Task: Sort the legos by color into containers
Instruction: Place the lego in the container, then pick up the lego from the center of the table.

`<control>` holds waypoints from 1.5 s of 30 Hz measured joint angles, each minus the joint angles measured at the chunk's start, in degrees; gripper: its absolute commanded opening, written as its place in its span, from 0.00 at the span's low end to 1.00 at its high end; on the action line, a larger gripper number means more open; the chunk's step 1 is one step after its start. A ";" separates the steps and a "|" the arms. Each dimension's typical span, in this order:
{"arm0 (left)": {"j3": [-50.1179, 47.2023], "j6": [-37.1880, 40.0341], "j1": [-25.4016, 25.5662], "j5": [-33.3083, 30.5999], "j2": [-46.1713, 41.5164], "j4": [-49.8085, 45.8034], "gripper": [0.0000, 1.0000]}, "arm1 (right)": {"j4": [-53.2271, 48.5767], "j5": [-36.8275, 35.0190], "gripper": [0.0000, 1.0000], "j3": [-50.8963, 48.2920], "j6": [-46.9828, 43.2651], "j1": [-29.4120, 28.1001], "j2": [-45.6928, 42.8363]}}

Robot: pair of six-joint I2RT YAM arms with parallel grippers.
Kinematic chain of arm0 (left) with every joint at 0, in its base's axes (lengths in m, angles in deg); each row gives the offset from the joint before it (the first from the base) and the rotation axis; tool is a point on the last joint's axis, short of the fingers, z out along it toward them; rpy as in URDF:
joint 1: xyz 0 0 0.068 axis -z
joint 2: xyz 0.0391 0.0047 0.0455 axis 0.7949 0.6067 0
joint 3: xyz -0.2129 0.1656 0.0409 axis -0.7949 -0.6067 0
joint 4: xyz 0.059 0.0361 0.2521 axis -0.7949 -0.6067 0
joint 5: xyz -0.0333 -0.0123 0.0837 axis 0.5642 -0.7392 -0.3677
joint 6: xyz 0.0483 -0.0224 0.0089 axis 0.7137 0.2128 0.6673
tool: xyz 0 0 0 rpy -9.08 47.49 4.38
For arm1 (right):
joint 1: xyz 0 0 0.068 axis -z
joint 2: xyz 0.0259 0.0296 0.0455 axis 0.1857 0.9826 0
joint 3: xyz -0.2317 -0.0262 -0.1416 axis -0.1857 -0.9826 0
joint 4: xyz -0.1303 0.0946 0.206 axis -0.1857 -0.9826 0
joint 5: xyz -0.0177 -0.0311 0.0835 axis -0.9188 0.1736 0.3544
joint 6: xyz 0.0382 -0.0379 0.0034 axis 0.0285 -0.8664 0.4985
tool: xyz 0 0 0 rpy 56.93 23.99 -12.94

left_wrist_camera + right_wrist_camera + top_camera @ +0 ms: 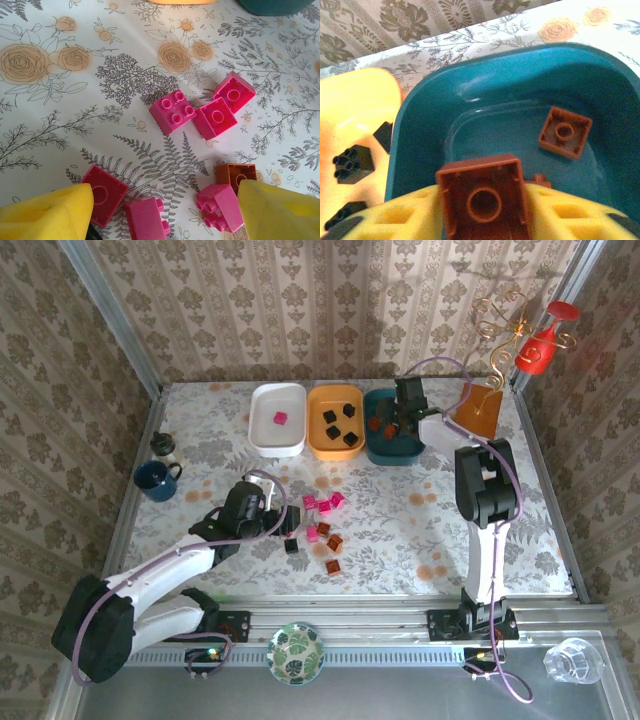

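Sorting is partly done, under halfway by my read. The loose pile sits on the bench (530, 530) right under the left tool (162, 215). The wrist view shows six pink legos (172, 111) and one loose brown lego (236, 175) just inside one finger. In the top view a black lego (291, 545) lies just beside the tool, with more brown ones a little past it toward the arm bases.

Farther out are three trays in a row. The white tray (275, 443) holds one pink and the orange tray (322, 447) about four black. The teal tray (495, 75), directly below the right tool (482, 212), holds one flat brown block (565, 132) plus a small brown bit half hidden by a finger. Left to sort: all the loose pinks, the loose browns and the black.

Left tool: jaws wide apart, empty, low over the pinks, touching nothing visible. Right tool: yellow pads close on both sides of the held brown lego (482, 200), hollow underside toward the camera, above the teal tray floor. Firm grip or letting go, cannot tell.
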State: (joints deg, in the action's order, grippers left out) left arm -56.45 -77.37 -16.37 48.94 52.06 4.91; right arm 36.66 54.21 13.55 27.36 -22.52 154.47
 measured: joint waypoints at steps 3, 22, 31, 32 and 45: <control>0.00 -0.17 0.00 0.02 -0.22 -0.02 0.78 | -3.63 1.09 0.69 4.59 -0.15 0.24 1.86; 8.70 1.25 2.01 0.00 13.97 -1.97 0.65 | 0.72 3.61 0.83 -43.69 -5.38 -15.17 -44.28; 18.43 2.12 2.01 -1.62 28.44 -3.58 0.56 | 3.93 1.18 0.83 -51.25 -5.42 -15.45 -48.74; 19.02 2.23 2.01 -1.62 29.40 -3.63 0.56 | 4.46 1.01 0.83 -51.32 -5.44 -15.45 -49.11; 22.93 2.16 4.28 -2.03 36.59 -4.63 0.58 | 6.78 0.57 0.84 -53.20 -5.60 -15.45 -50.49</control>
State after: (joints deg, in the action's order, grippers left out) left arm -33.52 -75.21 -12.09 46.91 88.65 0.28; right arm 43.43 54.78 -39.65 21.77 -37.97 103.98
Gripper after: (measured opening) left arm 0.577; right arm 0.837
